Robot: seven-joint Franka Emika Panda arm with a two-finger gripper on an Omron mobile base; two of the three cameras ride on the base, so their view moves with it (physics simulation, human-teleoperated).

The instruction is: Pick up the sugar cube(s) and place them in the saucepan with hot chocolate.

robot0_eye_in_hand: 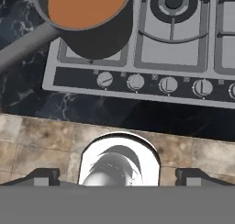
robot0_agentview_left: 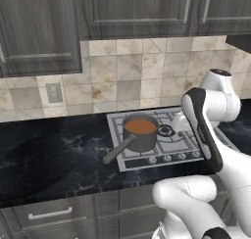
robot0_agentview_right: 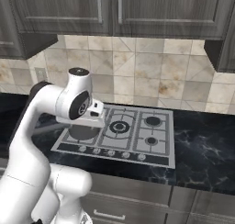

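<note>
The saucepan [robot0_agentview_left: 140, 131] is small, round and grey, holds reddish-brown hot chocolate, and stands on the front left burner of the cooktop. Its long dark handle [robot0_agentview_left: 117, 152] points out over the counter to the front left. In the hand view the saucepan [robot0_eye_in_hand: 87, 9] lies at the top left, with its handle [robot0_eye_in_hand: 23, 46] running off the left edge. My gripper [robot0_eye_in_hand: 118, 176] hangs above the stove's front edge, to the right of the pan. It is open wide, with nothing between its fingertips [robot0_eye_in_hand: 43, 176]. The sugar cube is out of view.
The grey cooktop [robot0_agentview_left: 169, 144] has a row of several knobs [robot0_eye_in_hand: 136, 82] along its front. It is set in a black marble counter [robot0_agentview_left: 54, 157]. Dark wall cabinets [robot0_agentview_left: 132, 10] hang above, and drawers [robot0_agentview_left: 49, 213] sit below. My own arm [robot0_agentview_right: 43, 108] hides the pan in the right base view.
</note>
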